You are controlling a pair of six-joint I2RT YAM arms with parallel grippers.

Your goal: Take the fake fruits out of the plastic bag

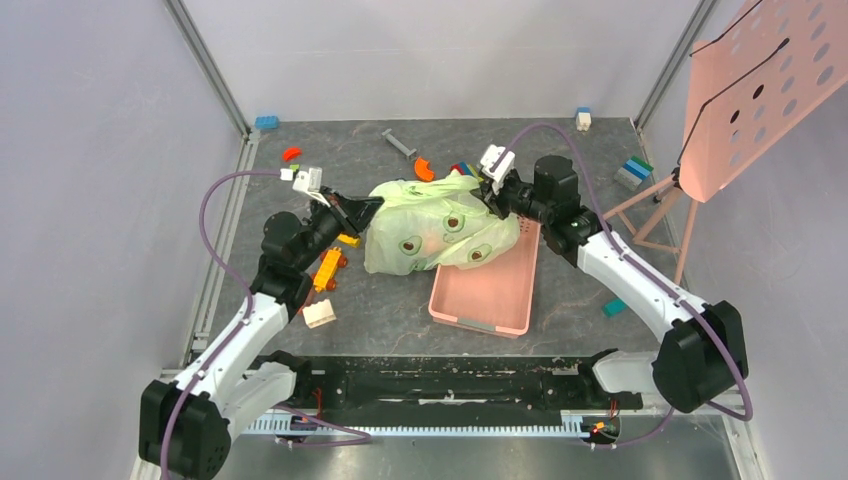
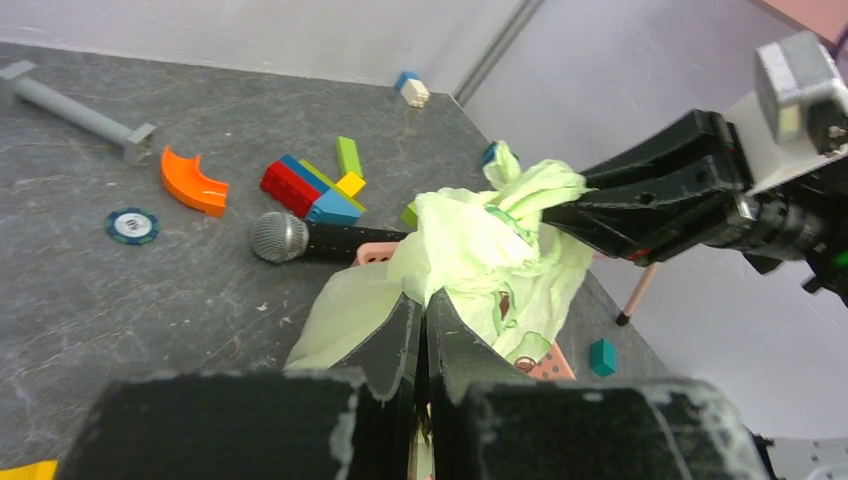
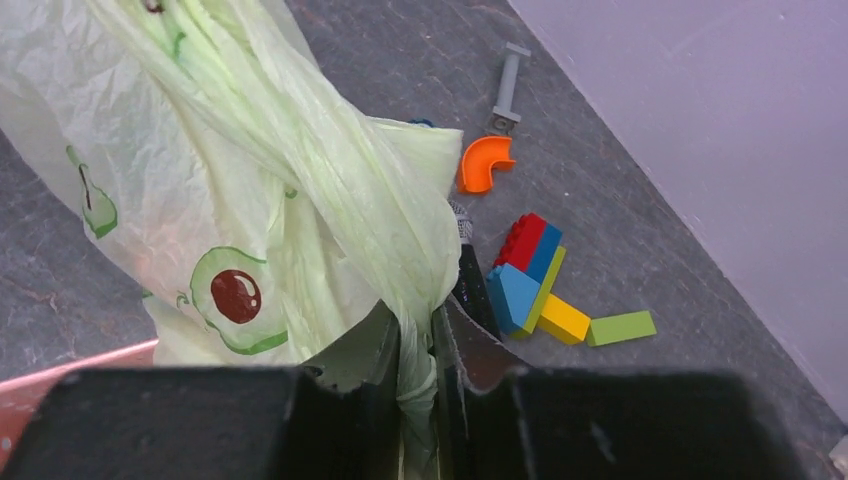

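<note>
A black microphone (image 2: 300,238) lies just behind the plastic bag (image 1: 440,225). Coloured blocks (image 2: 315,188), an orange curved piece (image 2: 193,182) and a grey bolt (image 2: 75,108) lie towards the far edge. The bag is pale green, crinkled and avocado-printed. It sits mid-surface, overlapping the far end of the pink tray (image 1: 490,300). The left hand (image 1: 372,206) and right hand (image 1: 492,192) each pinch a bunched end of it.

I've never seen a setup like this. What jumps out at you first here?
A crumpled pale green plastic bag printed with avocados sits in the middle, partly draped over a pink tray. The left gripper and the right gripper each pinch it from opposite sides. Behind it lie bright toy blocks and a microphone.
</note>
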